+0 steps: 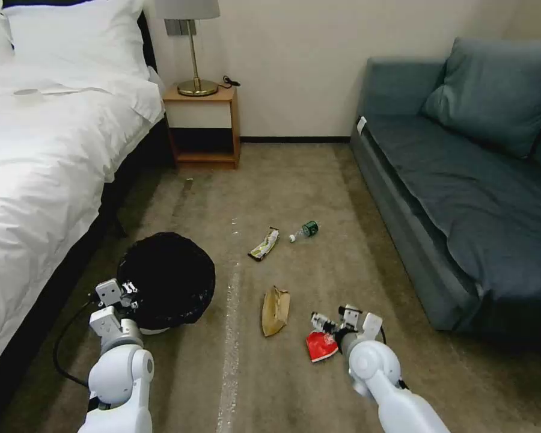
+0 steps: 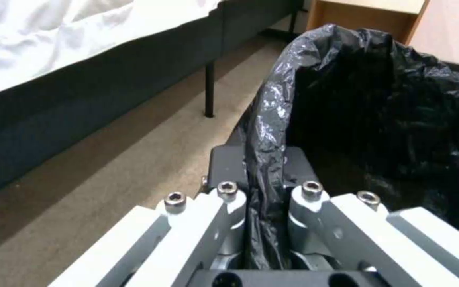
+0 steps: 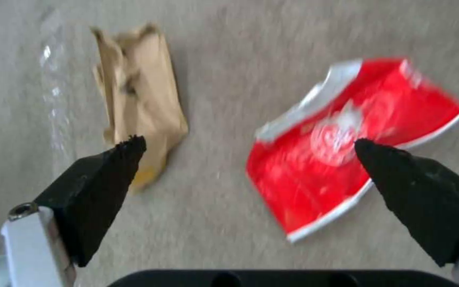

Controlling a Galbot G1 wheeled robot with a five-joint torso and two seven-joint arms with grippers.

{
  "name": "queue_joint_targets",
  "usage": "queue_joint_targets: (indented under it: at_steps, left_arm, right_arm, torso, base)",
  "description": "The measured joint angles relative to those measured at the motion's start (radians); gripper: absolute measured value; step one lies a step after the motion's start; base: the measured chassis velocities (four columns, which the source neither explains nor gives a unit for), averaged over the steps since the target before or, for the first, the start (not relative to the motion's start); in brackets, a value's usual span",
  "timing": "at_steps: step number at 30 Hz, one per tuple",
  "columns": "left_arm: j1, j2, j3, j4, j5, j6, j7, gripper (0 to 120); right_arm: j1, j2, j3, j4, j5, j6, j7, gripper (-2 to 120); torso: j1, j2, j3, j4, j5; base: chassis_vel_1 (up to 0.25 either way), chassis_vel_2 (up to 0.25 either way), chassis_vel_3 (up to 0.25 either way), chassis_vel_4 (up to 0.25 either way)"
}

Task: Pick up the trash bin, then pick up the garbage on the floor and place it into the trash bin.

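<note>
Carpeted floor: left gripper (image 2: 264, 223) clamps trash bin (image 1: 166, 280) rim; right gripper (image 3: 248, 149) gapes above red packet (image 3: 346, 139).

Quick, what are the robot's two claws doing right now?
Left claw: shut on the rim of the trash bin, pinching its black liner.
Right claw: open, holding nothing, above the red snack packet.
</note>
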Motion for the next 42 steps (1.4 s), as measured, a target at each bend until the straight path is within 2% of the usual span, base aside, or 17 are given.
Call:
queue_joint_targets:
  at_steps: [4, 6, 13, 26, 39, 42]
  left_arm:
    - [0.021, -0.005, -0.001, -0.006, 0.014, -0.008, 0.002, 5]
    - [0.055, -0.01, -0.008, -0.018, 0.032, -0.017, 0.008, 5]
    - [0.068, -0.008, -0.009, -0.026, 0.035, -0.019, 0.01, 5]
    - [0.03, -0.01, 0.0, 0.006, 0.018, -0.017, 0.009, 5]
    - [0.019, -0.002, 0.003, 0.019, 0.014, -0.016, 0.008, 5]
    - [0.019, 0.002, 0.002, 0.016, 0.01, -0.015, 0.008, 5]
  right_arm:
    - [0.014, 0.009, -0.018, -0.026, 0.017, -0.007, 0.01, 100]
    - [0.065, 0.04, -0.039, -0.088, 0.032, -0.018, 0.028, 100]
    - [0.111, 0.061, -0.038, -0.194, -0.013, -0.012, 0.015, 100]
    - [0.166, 0.096, 0.004, -0.297, -0.054, 0.042, -0.007, 99]
    - [0.17, 0.122, 0.018, -0.353, -0.106, 0.077, -0.039, 98]
    - [0.17, 0.128, 0.024, -0.368, -0.126, 0.094, -0.05, 85]
  torso:
    - [0.0, 0.0, 0.0, 0.0, -0.0001]
    - [0.0, 0.0, 0.0, 0.0002, -0.0001]
    - [0.0, 0.0, 0.0, 0.0001, 0.0]
    - [0.0, 0.0, 0.0, 0.0001, -0.0001]
    - [0.0, 0.0, 0.0, 0.0001, 0.0]
    - [0.0, 0.0, 0.0, 0.0001, 0.0]
  base:
    - [0.0, 0.0, 0.0, 0.0]
    - [0.0, 0.0, 0.0, 0.0]
    - [0.0, 0.0, 0.0, 0.0]
    - [0.0, 0.0, 0.0, 0.0]
    - [0.0, 0.0, 0.0, 0.0]
    - [0.0, 0.0, 0.0, 0.0]
